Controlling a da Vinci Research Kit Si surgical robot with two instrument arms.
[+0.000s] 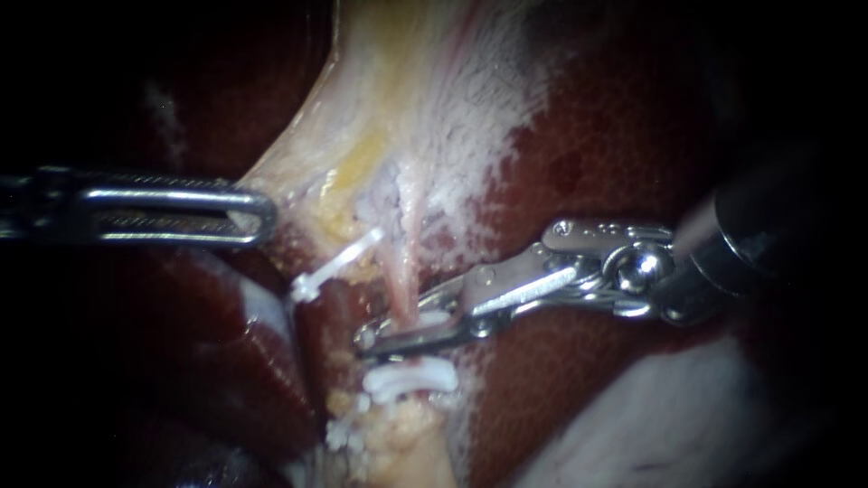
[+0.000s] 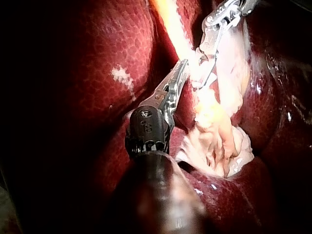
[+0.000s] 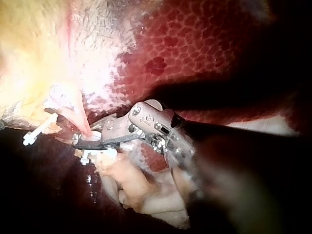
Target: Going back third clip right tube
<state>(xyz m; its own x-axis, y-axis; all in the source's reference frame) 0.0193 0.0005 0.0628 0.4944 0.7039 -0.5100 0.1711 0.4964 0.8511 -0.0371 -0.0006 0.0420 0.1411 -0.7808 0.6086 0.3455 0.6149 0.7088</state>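
Here, the right instrument (image 1: 369, 339) holds its slim metal jaws narrow, pressed from two sides on a white plastic clip (image 1: 435, 317) that sits across the thin pink right tube (image 1: 400, 276). The tube runs down from the pale tissue above and passes between the jaws. The right wrist view shows the same grip (image 3: 76, 140), with the tube (image 3: 78, 117) dropping into the jaws and the clip (image 3: 92, 138) showing white between them.

Just below the jaws, a second white clip (image 1: 407, 380) lies curved across the same tube, close to the first one but apart from it. Further left, a slanted white clip (image 1: 333, 264) lies at the edge of the yellowish fat, well clear of the right instrument.

The left instrument (image 1: 267, 217) comes in level. Its long slotted jaws lie together, nipping the drawn-out edge of the pale yellow-white tissue (image 1: 389, 99). In the left wrist view these jaws (image 2: 183, 63) meet that pale strand beside the right instrument's tip.

The dark red liver (image 1: 624, 136) lies around and behind everything, and the right instrument's shiny hinge and dark shaft cross over it.
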